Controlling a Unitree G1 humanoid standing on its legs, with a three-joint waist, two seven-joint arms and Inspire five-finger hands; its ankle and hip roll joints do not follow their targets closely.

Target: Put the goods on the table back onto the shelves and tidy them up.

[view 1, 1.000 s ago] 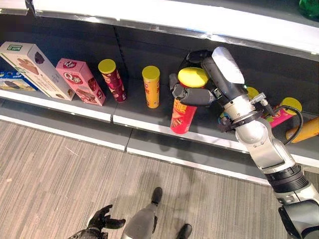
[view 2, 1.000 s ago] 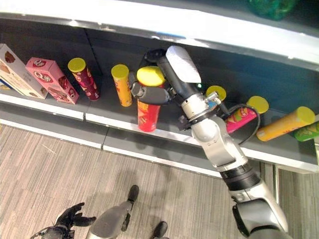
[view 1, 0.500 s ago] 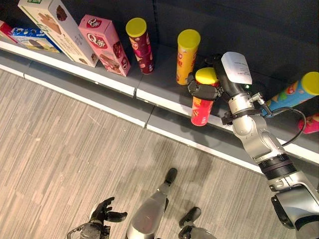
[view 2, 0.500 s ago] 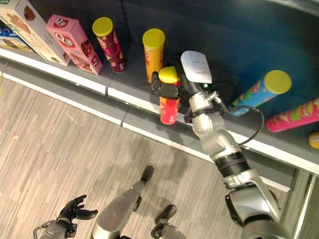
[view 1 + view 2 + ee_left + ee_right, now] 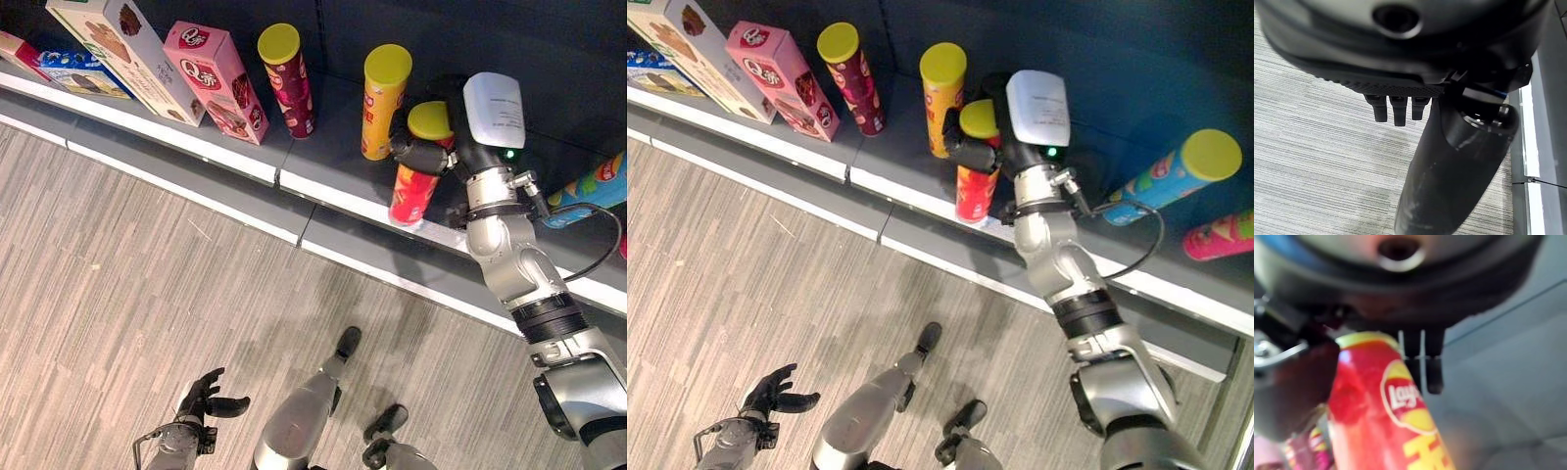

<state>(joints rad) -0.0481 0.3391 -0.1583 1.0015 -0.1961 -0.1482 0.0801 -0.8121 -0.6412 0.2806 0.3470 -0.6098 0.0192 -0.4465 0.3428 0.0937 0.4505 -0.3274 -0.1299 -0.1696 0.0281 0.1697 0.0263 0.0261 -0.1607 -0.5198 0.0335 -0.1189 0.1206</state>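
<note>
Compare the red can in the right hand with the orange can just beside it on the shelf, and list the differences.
The red can is red-bodied and held in the right hand, fingers curled round its top; the orange can has an orange-yellow body and stands free, untouched. The red can sits at the shelf front edge, while the orange can stands further back. Both are tall tubes with yellow lids, roughly upright.

We can make out a round logo and large yellow characters on the red can [image 5: 1386, 426]; we leave the print unread
</note>
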